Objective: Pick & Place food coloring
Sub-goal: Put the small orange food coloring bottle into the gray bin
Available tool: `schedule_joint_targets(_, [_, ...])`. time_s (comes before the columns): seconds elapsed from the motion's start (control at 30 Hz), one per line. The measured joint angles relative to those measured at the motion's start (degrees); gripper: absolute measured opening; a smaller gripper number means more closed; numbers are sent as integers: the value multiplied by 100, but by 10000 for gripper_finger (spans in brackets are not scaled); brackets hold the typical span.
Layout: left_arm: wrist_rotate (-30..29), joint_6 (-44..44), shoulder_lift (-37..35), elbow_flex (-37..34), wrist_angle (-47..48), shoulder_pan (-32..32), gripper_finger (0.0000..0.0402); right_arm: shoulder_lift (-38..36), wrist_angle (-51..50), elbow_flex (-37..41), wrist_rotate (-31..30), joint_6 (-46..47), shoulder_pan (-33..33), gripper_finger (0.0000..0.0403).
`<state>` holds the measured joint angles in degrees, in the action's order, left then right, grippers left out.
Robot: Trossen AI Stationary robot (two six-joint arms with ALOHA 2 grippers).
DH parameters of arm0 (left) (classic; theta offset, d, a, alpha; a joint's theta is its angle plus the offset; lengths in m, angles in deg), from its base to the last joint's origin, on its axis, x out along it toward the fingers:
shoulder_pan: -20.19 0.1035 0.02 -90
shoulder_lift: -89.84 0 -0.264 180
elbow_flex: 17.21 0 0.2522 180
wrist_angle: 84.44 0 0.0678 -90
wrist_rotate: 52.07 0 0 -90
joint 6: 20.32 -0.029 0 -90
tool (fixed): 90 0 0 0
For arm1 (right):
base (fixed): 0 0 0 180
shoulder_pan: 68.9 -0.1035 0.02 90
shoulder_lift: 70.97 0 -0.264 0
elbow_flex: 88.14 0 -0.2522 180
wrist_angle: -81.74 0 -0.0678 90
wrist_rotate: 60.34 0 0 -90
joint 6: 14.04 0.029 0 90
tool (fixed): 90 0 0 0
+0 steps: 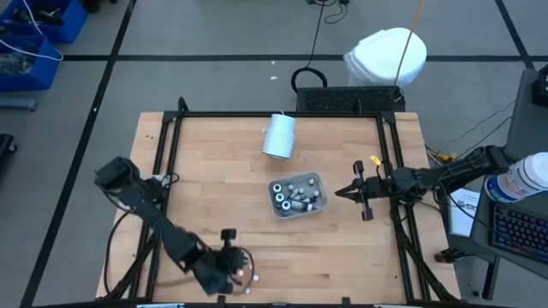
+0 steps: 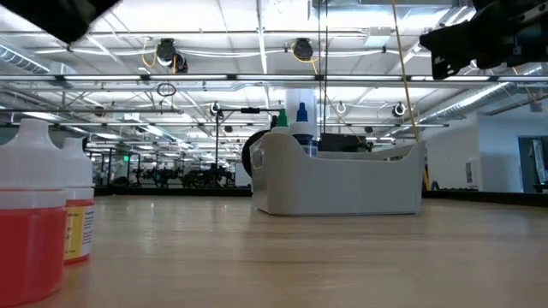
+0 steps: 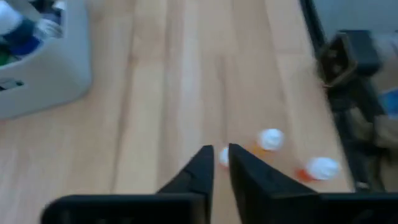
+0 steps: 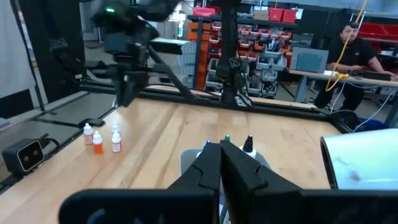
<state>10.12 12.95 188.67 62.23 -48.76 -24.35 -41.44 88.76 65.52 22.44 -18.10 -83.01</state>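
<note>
Four tiny food coloring bottles [image 4: 97, 141] with white caps and orange or red contents stand upright on their bases on the wooden table [image 1: 214, 171], near its front edge [image 1: 247, 275]. My left gripper [image 1: 235, 267] hovers just above them, its fingers a narrow gap apart. One white cap [image 3: 222, 157] shows through that gap and two others stand beyond. A pale grey tray [image 1: 295, 195] at mid-table holds several more bottles. My right gripper [image 1: 340, 193] is shut and empty, level, just right of the tray.
A pale blue-white cylinder [image 1: 279, 135] lies on the table behind the tray. A small black camera [image 4: 25, 155] sits at the front edge near the loose bottles. Black frame rails [image 1: 167, 145] run along the table's sides. A person sits at a desk beyond [image 4: 351, 53].
</note>
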Motion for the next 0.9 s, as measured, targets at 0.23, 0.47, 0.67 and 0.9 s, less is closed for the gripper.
schedule_joint_targets(0.23, [404, 409, 501, 849, 817, -407, 176, -1, 39, 0, 0, 35, 0, 1])
schedule_joint_targets(0.47, [452, 890, 518, 404, 797, -362, 260, -1, 84, -4, -14, -2, 0, 1])
schedule_joint_targets(0.67, [890, 914, 515, -71, -38, -231, 277, -1, 80, -4, -17, -12, 0, 0])
schedule_joint_targets(0.9, [1009, 767, 515, -379, -706, -121, 259, -1, 36, -4, -17, -27, 0, 0])
